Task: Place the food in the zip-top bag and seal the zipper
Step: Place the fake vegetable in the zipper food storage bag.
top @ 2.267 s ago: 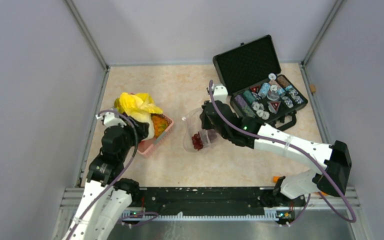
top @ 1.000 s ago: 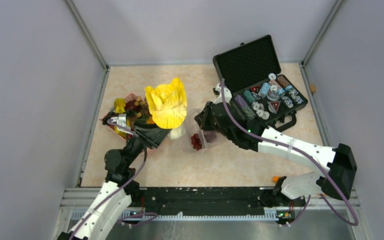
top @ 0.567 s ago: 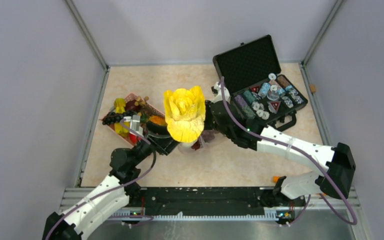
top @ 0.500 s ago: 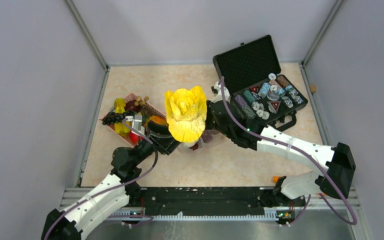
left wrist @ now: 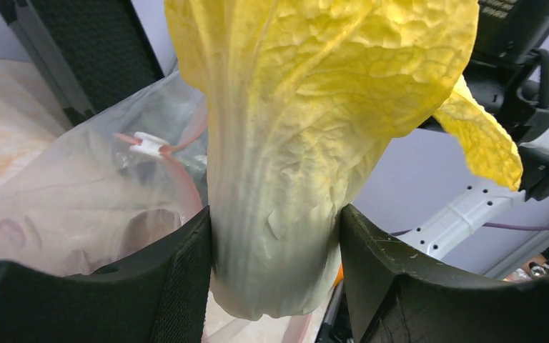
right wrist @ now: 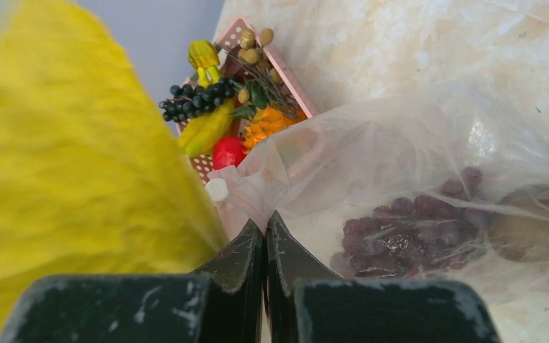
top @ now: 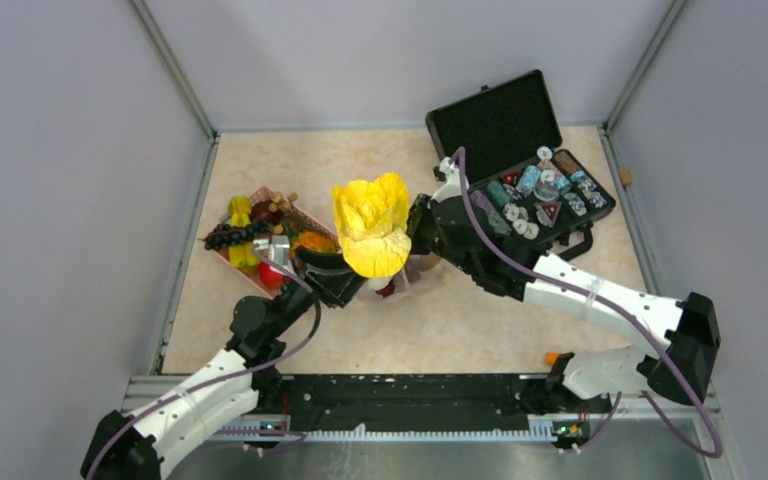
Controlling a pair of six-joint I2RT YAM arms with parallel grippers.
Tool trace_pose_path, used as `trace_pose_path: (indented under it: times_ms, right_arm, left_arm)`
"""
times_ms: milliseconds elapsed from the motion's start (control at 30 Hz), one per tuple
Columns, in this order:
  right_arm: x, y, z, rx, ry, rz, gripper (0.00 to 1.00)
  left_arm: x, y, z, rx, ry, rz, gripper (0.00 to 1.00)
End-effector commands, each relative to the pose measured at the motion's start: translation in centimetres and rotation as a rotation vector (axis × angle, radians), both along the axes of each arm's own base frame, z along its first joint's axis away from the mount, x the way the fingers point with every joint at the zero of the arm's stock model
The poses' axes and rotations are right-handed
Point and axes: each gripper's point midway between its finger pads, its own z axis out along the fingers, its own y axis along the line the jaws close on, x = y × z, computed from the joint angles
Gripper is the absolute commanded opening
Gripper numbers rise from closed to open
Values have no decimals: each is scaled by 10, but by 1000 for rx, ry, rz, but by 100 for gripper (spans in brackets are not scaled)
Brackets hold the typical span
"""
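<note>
Top external: my left gripper (top: 368, 285) clamps the cabbage (top: 370, 225) over the zip-top bag (right wrist: 400, 157), and my right gripper (right wrist: 266, 243) pinches its rim. Grapes (right wrist: 400, 229) are in, basket food (top: 250, 235) waits, and the zipper (left wrist: 179, 164) is unsealed.

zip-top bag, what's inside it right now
Through the clear zip-top bag, a dark red grape bunch and a brown ball show inside. The yellow cabbage held by the left gripper covers most of the bag from above, hiding anything else.
</note>
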Motion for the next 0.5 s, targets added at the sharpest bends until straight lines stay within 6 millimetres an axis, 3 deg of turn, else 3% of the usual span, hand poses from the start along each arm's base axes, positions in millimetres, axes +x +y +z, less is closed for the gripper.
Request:
trace_pose_path:
  times_ms: [0,367,467]
  right_arm:
    - [-4,3,60,157,-72,20,0]
    - [-8,-5,72,199,-81,22,0]
    - [-10,-10,78,224,-86,30,0]
  left_arm:
    - [4,3,3,12,-38,43,0]
    - [26,5,-31,138,57,144,1]
    - [36,9,-41,247,73,197,9]
